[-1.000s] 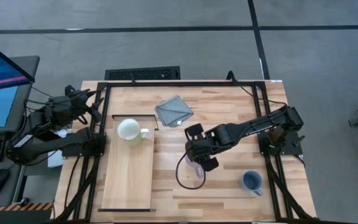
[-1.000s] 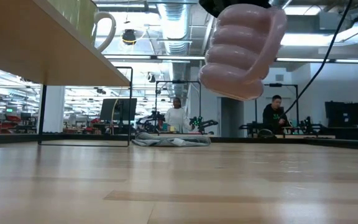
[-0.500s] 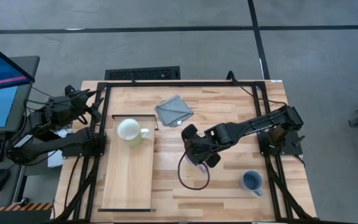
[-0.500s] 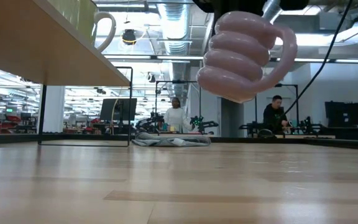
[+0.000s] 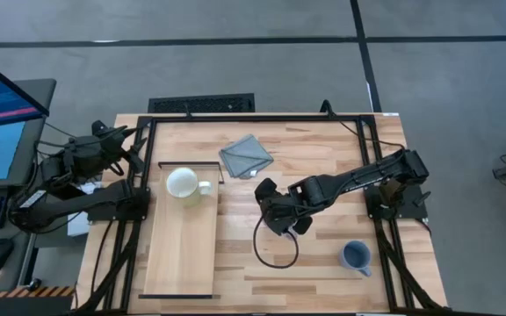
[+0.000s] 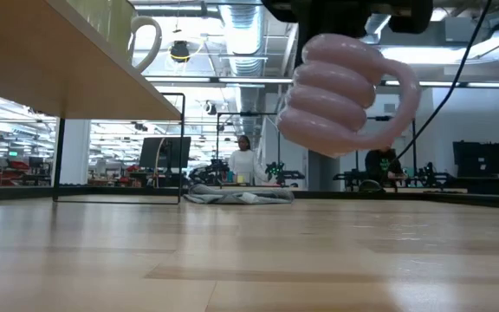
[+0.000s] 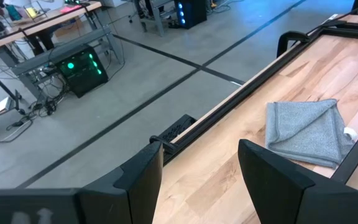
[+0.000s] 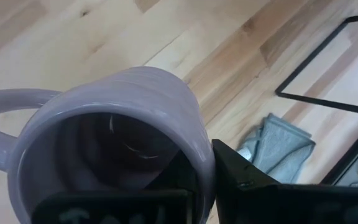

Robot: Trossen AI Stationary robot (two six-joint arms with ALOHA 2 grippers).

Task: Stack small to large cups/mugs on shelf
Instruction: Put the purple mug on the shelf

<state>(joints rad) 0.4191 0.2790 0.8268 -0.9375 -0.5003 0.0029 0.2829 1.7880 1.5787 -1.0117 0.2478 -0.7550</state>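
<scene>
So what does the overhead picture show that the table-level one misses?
Only the overhead view shows the grey-blue mug on the tabletop, the whole shelf, and the left gripper waiting open at the table's left edge. Only the table-level view shows the purple mug hanging clear above the table, and people far behind. Both show the cream-white mug on the shelf and the grey cloth.

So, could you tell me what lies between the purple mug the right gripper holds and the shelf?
In the high view, only bare tabletop separates the purple mug in the right gripper from the shelf.
</scene>
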